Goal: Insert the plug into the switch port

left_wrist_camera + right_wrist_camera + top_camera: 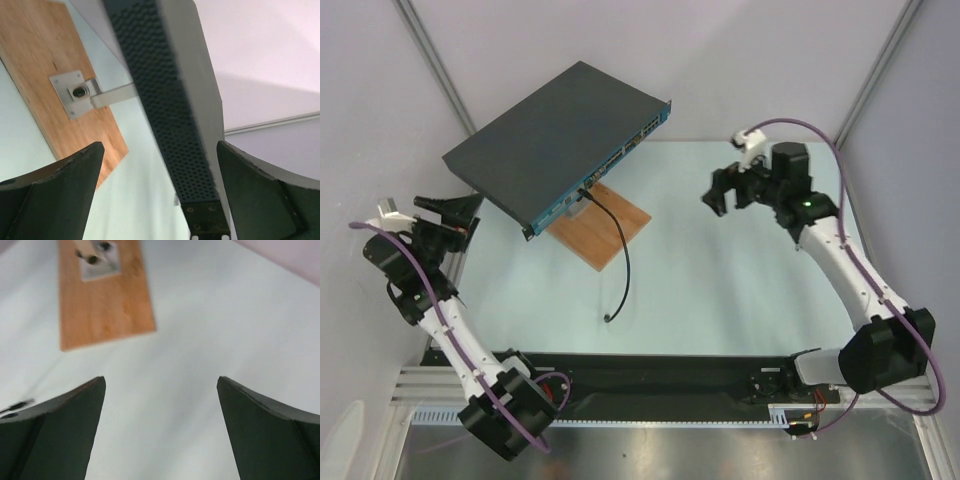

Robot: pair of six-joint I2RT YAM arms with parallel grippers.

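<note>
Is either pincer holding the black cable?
No: left pincer and right pincer stand open and empty; the cable lies apart from both.

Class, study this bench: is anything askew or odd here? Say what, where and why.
The switch does not lie flat: it sits tilted, raised on a metal bracket fixed to the wooden board. A black cable reaches its front face, while the other end lies loose on the table.
</note>
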